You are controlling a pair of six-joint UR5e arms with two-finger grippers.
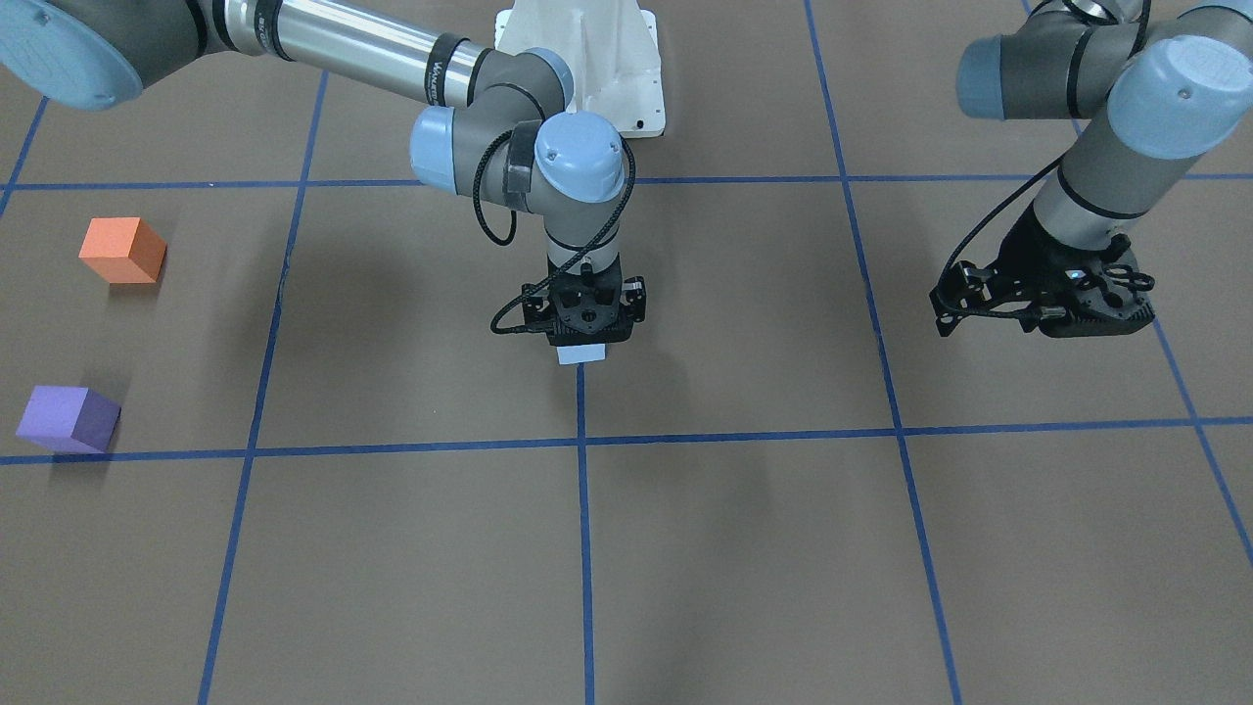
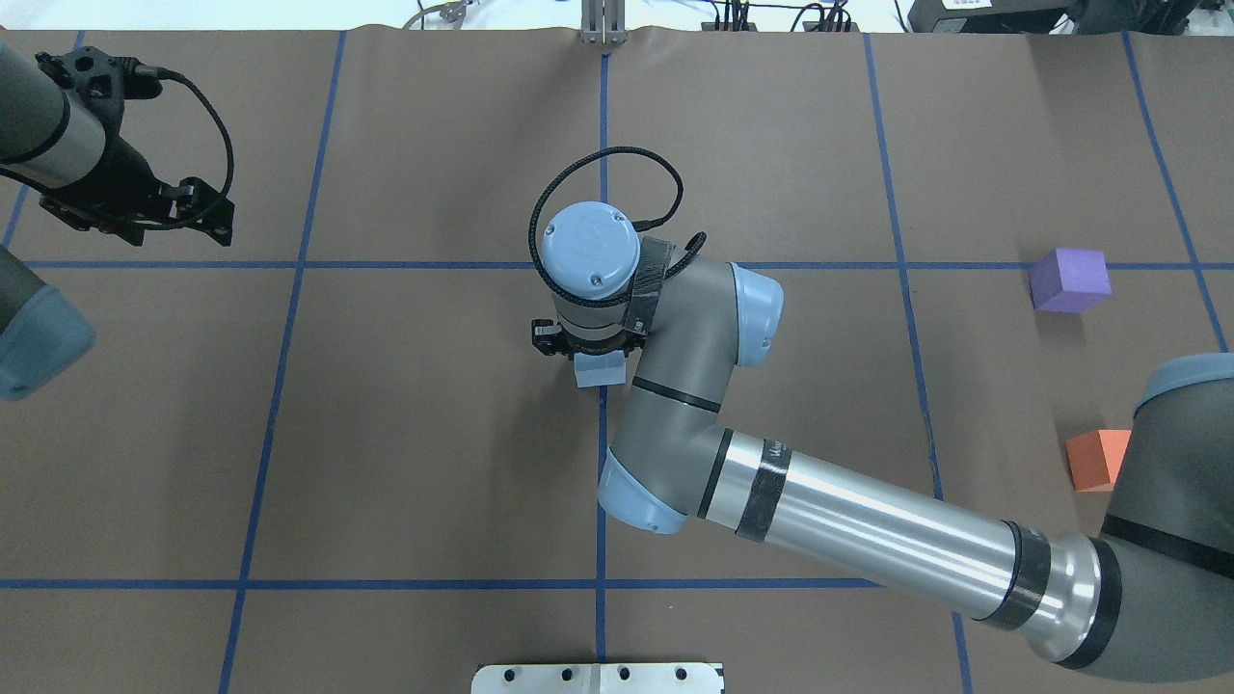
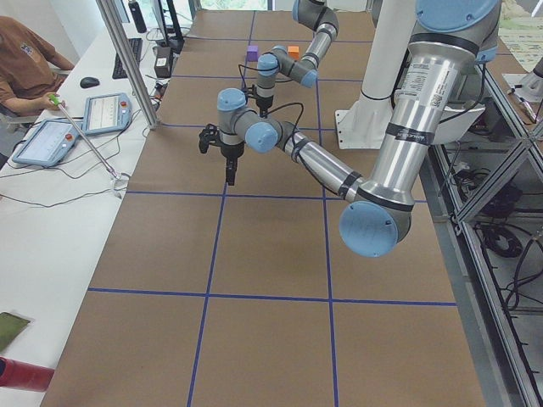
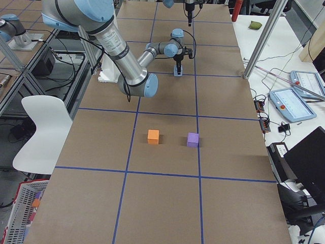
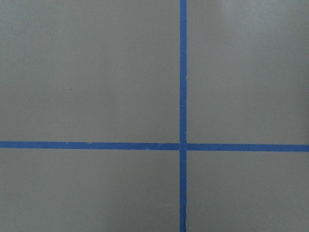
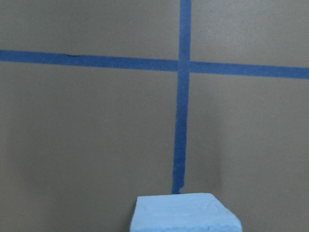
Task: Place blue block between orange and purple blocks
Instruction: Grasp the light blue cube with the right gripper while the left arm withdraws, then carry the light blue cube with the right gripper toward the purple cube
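Observation:
The light blue block (image 1: 582, 354) sits at the table's middle on a blue tape line, and also shows in the overhead view (image 2: 598, 371) and at the bottom of the right wrist view (image 6: 186, 212). My right gripper (image 1: 584, 343) points straight down and is closing on it, low at the table. The orange block (image 1: 122, 250) and the purple block (image 1: 67, 418) stand apart from each other far on my right side, with a gap between them (image 2: 1097, 459) (image 2: 1068, 280). My left gripper (image 1: 1040, 313) hangs empty over my left side and is open.
Brown paper table with a grid of blue tape lines (image 5: 182, 145). The robot's white base (image 1: 587, 69) stands at the near edge. My right arm's long silver link (image 2: 868, 530) stretches over the table close to the orange block.

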